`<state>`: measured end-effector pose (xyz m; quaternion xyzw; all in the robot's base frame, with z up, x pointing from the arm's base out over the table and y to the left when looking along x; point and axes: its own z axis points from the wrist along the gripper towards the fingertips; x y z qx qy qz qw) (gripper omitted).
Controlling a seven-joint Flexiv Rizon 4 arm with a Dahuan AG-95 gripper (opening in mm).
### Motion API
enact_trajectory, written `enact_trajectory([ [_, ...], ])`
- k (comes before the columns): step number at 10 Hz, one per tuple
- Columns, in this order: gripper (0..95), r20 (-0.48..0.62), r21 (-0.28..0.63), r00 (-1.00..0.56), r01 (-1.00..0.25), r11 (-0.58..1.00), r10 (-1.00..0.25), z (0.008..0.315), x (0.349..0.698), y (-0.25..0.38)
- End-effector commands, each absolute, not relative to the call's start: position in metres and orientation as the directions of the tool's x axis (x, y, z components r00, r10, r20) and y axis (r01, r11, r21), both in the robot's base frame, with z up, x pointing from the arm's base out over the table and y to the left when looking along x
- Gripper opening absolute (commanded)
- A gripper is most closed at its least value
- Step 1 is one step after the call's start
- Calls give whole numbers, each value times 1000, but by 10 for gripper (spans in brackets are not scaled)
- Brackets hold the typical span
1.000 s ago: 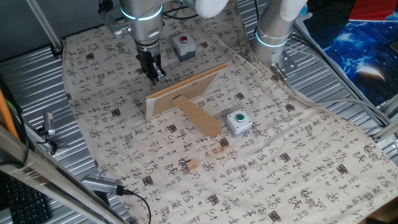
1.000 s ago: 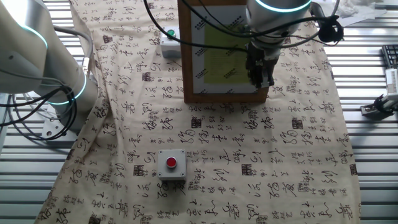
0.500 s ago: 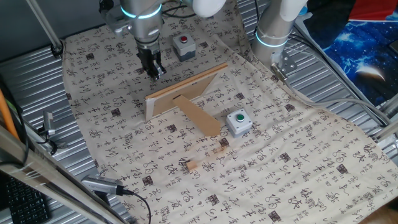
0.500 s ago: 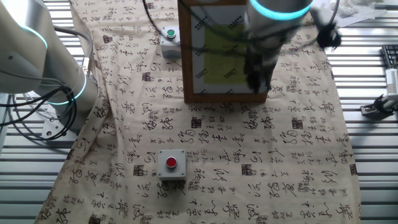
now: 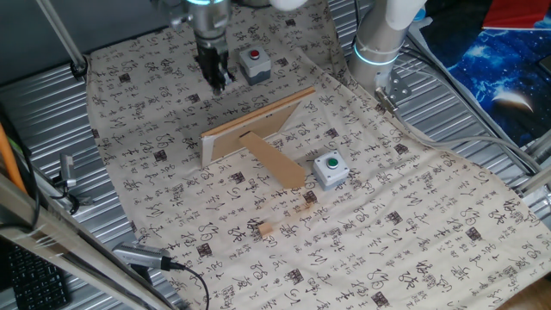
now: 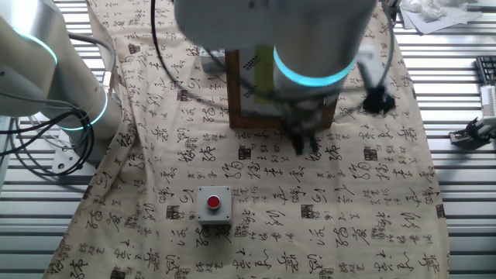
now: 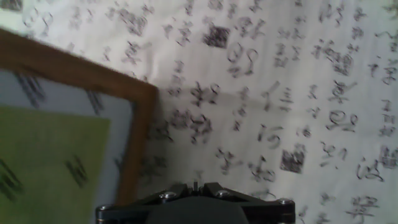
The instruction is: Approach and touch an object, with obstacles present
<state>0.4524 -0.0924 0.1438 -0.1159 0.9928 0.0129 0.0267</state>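
One fixed view: the gripper [image 5: 217,79] has shifted away from the wooden board [image 5: 258,127] since a second ago and now hangs just beside the red button box [image 5: 254,64], up the cloth [image 5: 387,215]. Its fingers [image 5: 213,76] look close together, grasping nothing. The board stands tilted on its prop leg [image 5: 277,162], with the green button box [image 5: 330,169] near the leg's end.

The other fixed view: the arm has swung toward the camera and blurs; it covers much of the board [image 6: 242,93]. The fingers [image 6: 302,143] hang over cloth between the board and the red button box [image 6: 214,204].

Hand view: the board's brown frame [image 7: 93,81] and a green sheet [image 7: 50,155] fill the left. The cloth's [image 7: 292,87] printed characters are too blurred to read.
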Motion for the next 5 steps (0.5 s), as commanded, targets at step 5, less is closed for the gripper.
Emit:
enact_trajectory([
  [5,0,-75,27,-964,-257,966,-255,126,431,-142],
])
